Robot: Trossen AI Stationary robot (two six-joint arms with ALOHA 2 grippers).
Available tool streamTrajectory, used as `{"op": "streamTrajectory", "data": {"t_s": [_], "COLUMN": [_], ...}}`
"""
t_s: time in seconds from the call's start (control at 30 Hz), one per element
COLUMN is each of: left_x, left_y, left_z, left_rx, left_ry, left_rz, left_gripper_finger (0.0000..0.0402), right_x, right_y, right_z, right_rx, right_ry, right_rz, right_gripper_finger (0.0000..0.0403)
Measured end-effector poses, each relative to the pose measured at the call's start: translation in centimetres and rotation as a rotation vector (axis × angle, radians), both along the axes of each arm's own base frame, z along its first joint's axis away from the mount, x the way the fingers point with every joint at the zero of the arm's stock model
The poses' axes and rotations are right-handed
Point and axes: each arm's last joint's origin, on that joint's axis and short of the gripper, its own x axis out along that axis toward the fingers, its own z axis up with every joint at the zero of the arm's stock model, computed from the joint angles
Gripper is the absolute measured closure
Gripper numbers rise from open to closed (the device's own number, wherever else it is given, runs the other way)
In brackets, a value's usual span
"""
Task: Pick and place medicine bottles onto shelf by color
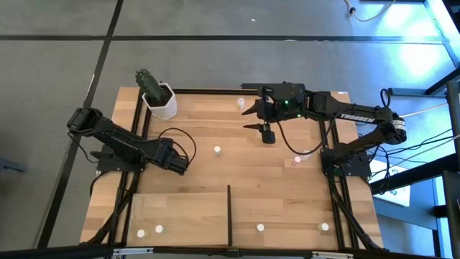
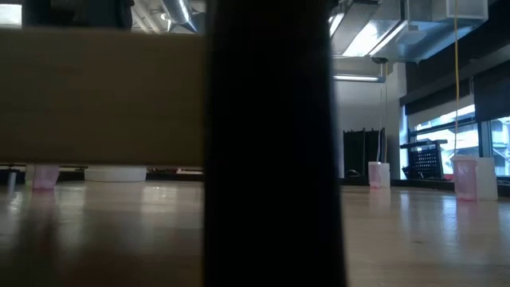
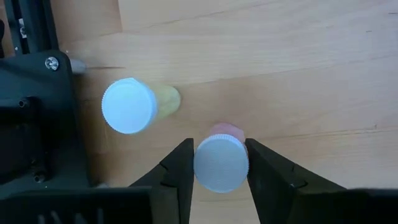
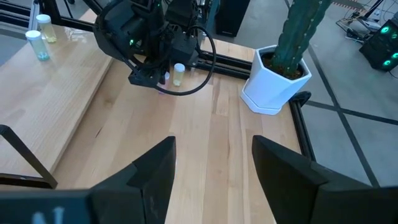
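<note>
Legibly, "TROSSEN" along right arm [image 1: 352,115]

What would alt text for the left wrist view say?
The left claw straddles a white-capped pink medicine bottle, its fingers close on either side. A second white-capped bottle, yellowish, stands beside it on the wooden tabletop.

You can read one marking only. White letters "TROSSEN" run along the right arm [image 1: 357,117] in the high view
</note>
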Motion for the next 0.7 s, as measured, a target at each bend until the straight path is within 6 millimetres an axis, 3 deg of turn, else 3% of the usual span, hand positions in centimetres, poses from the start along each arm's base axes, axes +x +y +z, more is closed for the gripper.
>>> {"op": "streamTrajectory", "data": {"t_s": [0.2, 0.4, 0.7], "left_x": [0.1, 1.2, 3.0], "left_y": [-0.3, -0.7, -1.4], "left_z": [0.2, 1.8, 5.0], "left_rx": [-0.014, -0.047, -0.094], "left_ry": [0.007, 0.0, -0.037], "left_rz": [-0.062, -0.292, -0.679], "left_gripper_finger": [0.0286, 0.0287, 0.0287], "right_x": [-0.2, -0.4, -0.6], "right_y": [0.0, 0.2, 1.0], "right_z": [-0.3, -0.8, -0.8], "right_rx": [-0.01, 0.018, 0.155], "right_ry": [0.037, 0.087, 0.08], "right_rz": [0.009, 0.05, 0.266], "right_gripper_finger": [0.0189, 0.0189, 0.0189]}}
